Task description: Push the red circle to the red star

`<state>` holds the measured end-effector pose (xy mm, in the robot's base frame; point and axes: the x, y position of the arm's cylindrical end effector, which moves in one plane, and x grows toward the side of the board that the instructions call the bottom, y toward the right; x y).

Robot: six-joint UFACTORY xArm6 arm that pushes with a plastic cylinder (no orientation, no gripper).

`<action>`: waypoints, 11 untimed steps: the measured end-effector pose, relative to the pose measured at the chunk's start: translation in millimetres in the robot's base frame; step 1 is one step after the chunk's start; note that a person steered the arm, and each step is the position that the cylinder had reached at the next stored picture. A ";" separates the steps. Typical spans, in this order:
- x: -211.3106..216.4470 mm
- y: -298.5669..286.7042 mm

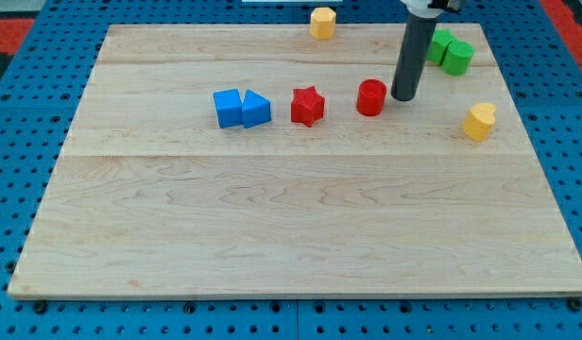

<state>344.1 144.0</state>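
The red circle [370,97] stands on the wooden board, right of centre near the view's top. The red star [308,106] lies a short gap to its left. My tip [402,97] is just to the right of the red circle, close to it, with a sliver of board between; I cannot tell if it touches. The dark rod rises from the tip to the view's top.
Two blue blocks [241,109] sit touching, left of the red star. A yellow block [322,22] lies at the top edge. Two green blocks [451,51] sit behind the rod at the top right. Another yellow block [479,122] lies at the right.
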 end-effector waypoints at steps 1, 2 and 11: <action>-17.3 2.3; -32.0 -12.2; -1.0 -65.0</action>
